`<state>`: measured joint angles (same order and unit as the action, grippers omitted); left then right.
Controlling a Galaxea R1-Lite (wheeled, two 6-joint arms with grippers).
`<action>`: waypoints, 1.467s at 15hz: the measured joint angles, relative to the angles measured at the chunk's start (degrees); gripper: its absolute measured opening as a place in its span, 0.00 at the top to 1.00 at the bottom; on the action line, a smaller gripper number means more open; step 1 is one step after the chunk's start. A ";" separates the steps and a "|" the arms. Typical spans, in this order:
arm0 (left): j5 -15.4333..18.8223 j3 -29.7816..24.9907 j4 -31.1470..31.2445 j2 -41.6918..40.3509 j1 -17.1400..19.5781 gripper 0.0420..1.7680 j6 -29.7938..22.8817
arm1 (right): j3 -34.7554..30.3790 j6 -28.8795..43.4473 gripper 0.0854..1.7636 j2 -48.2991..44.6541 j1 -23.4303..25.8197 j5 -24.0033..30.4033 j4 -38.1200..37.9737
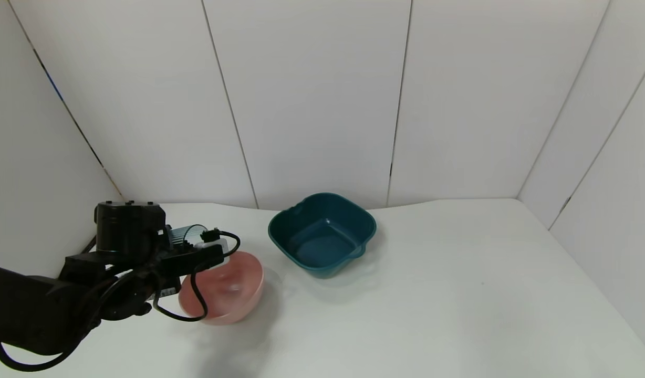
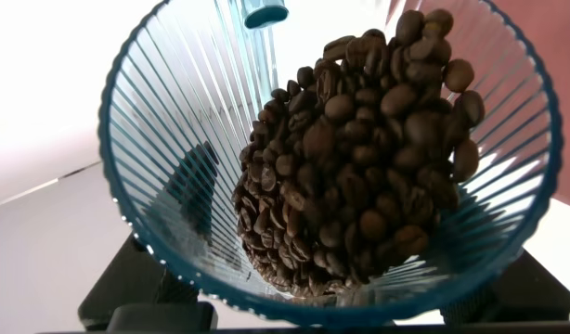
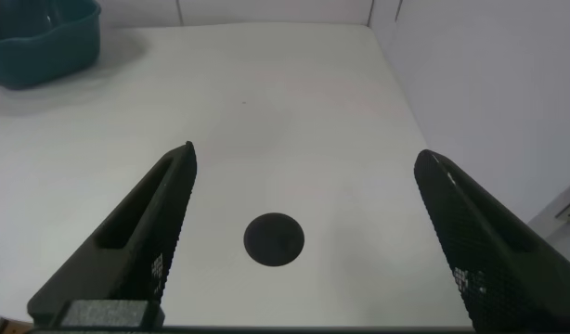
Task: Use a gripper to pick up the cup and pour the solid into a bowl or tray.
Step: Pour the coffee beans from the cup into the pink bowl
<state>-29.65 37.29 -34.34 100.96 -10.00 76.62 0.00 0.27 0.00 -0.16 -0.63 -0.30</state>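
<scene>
Between the jaws of the left gripper point(image 1: 188, 247) the cup point(image 1: 187, 234) was held, clamped at its ribbed sides and tipped over on its side. Directly beneath the jaws the pink bowl point(image 1: 238, 299) was seen on the white table point(image 1: 459, 294), with the teal basin point(image 1: 322, 233) set close beside the bowl. Inside the cup the coffee beans point(image 2: 359, 158) were heaped toward its rim. The right gripper point(image 3: 299, 250) was parked with its jaws spread wide over a dark round spot point(image 3: 274, 238).

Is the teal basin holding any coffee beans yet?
No. The teal basin shows a bare bottom; the beans sit in the cup.
</scene>
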 joint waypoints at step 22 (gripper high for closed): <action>-12.35 0.50 6.12 0.00 -6.60 0.26 4.22 | 0.00 -0.02 0.03 0.00 0.00 0.01 -0.02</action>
<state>-42.00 37.79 -28.22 100.96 -16.59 80.84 0.00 0.24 0.00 -0.16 -0.62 -0.33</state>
